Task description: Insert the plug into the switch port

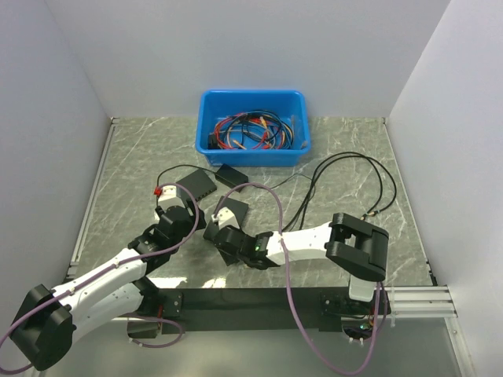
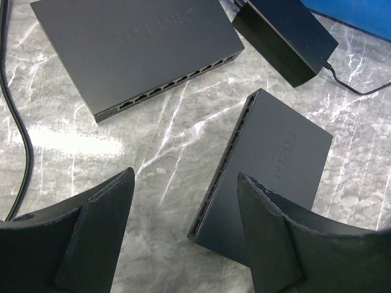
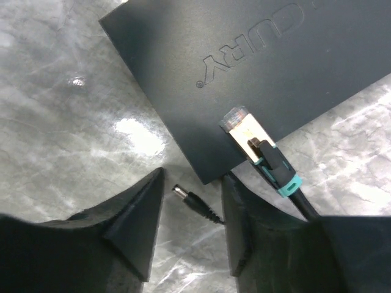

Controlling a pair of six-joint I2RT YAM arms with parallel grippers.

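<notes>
As I judge it, nearly everything is left to do: the plug [image 3: 185, 197] lies loose on the surface [image 3: 61, 91] just beside a corner of the switch [image 3: 256, 55], between the spread fingers of the right hand [image 3: 194, 180], neither gripped nor inserted, while the left hand [image 2: 186, 177], also spread and empty, hangs beside that switch.

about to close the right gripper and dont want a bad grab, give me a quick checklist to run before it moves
1. The right gripper is open: ok, jaws apart.
2. The plug is between its jaws: ok, lying on the table, not gripped.
3. Grasp space clear: not ok, an ethernet connector sits at the edge of the switch, close beside one jaw.
4. Target port in sight: cannot tell, the right wrist view shows only the switch's top and one edge.
5. The left gripper is empty: ok, open, holding nothing.
</notes>
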